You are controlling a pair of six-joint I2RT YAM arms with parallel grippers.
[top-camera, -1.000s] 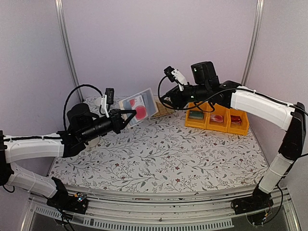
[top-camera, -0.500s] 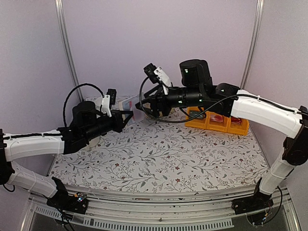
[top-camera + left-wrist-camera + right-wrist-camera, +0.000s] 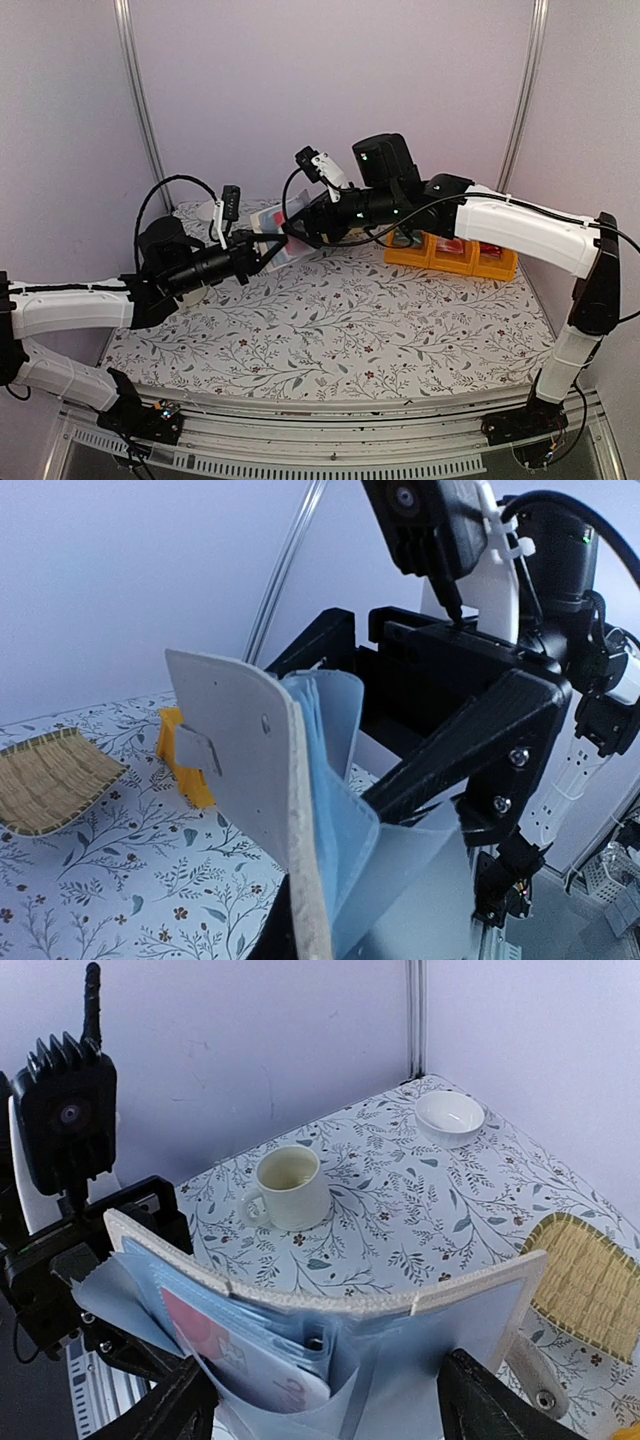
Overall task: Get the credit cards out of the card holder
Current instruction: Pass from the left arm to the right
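Observation:
My left gripper point(image 3: 258, 252) is shut on the card holder point(image 3: 280, 252) and holds it in the air over the back left of the table. The holder is spread open; it shows its beige outside point(image 3: 240, 750) in the left wrist view and its clear pockets point(image 3: 470, 1320) in the right wrist view. A red-pink card point(image 3: 200, 1332) sits in a left pocket. I cannot tell the light blue card from the bluish pocket layers. My right gripper point(image 3: 292, 232) is open, its fingers wide apart on either side of the holder's lower part point(image 3: 335, 1410), touching no card.
Yellow bins point(image 3: 450, 250) stand at the back right, behind the right arm. A cream cup point(image 3: 290, 1188) and a small white bowl point(image 3: 450, 1115) stand on the floral cloth beyond the holder. A woven straw mat point(image 3: 590, 1280) lies at the back.
My right gripper has swung left from the yellow bins to the holder. The left gripper has kept the holder facing the top camera.

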